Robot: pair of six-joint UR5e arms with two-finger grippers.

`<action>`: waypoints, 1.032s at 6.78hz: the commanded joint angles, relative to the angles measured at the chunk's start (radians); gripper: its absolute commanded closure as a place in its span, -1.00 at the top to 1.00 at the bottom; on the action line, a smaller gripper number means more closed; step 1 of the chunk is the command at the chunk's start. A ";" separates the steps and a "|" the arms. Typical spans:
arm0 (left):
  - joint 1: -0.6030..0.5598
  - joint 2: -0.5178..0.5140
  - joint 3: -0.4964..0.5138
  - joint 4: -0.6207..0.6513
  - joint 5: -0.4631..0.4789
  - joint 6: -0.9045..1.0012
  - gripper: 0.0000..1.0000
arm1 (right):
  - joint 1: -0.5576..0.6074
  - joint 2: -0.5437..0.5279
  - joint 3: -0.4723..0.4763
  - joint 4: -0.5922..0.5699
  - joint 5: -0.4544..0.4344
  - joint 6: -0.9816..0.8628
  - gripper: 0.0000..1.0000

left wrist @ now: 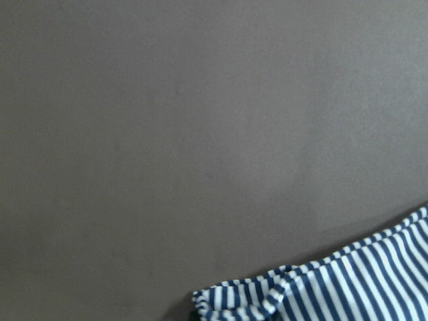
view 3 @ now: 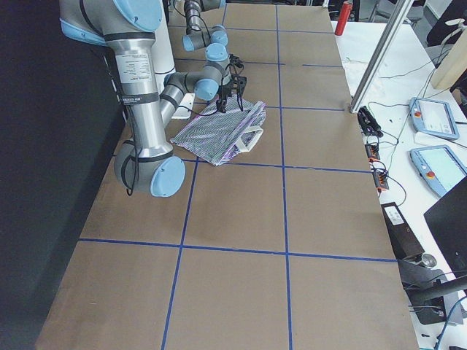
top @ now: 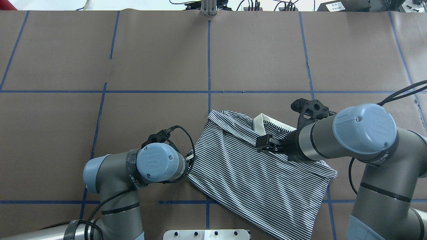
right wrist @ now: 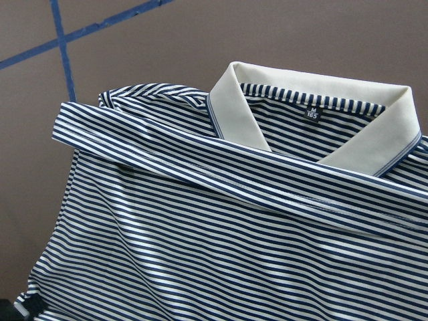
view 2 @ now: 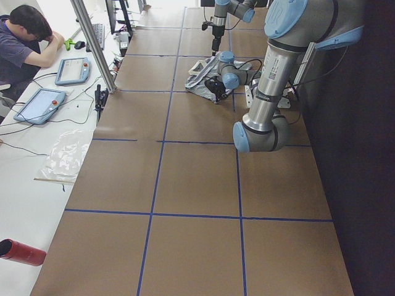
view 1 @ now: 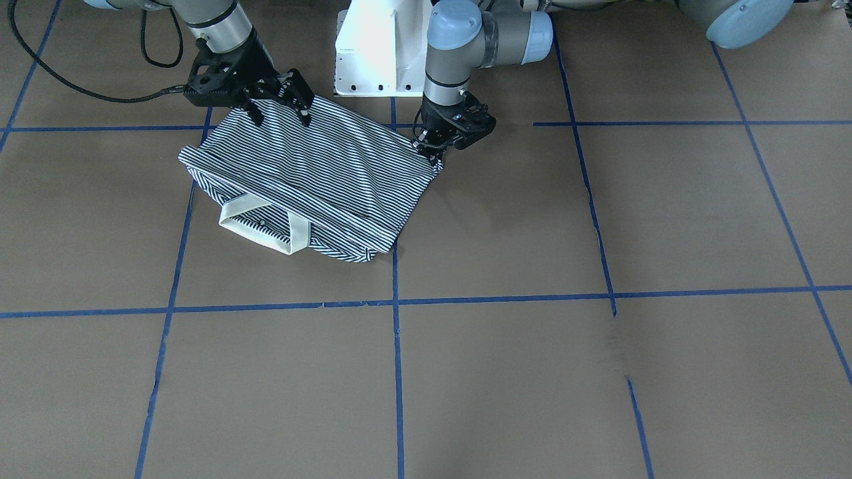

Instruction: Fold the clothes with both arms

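Note:
The striped polo shirt point(view 1: 313, 179) lies folded on the brown table, its lower part laid over the front below the cream collar point(view 1: 266, 229). My left gripper point(view 1: 431, 152) is shut on the shirt's corner at the side nearest the pedestal. In the overhead view my left wrist hides this grip. My right gripper point(view 1: 281, 114) hovers over the opposite edge of the shirt with its fingers point(view 1: 255, 116) spread apart and nothing between them. The left wrist view shows only the bunched corner point(left wrist: 281, 291). The collar point(right wrist: 374, 134) and size label show in the upper right of the right wrist view.
The white pedestal base point(view 1: 379, 46) stands just behind the shirt. Blue tape lines point(view 1: 397, 372) grid the brown table. A black cable point(view 1: 80, 86) trails behind my right arm. A person point(view 2: 24, 37) sits at a side desk with tablets point(view 2: 40, 105); a red cylinder point(view 2: 21, 253) lies there.

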 commanded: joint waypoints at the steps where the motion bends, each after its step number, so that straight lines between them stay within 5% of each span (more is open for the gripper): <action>1: -0.050 -0.001 -0.004 0.002 -0.002 0.009 -1.00 | 0.000 -0.003 0.003 0.000 -0.001 0.004 1.00; 4: -0.184 -0.016 0.079 -0.009 0.078 0.042 -1.00 | 0.005 -0.023 0.043 -0.002 -0.012 0.011 1.00; 7: -0.354 -0.178 0.405 -0.259 0.078 0.186 -1.00 | 0.027 -0.023 0.043 -0.002 -0.013 0.013 1.00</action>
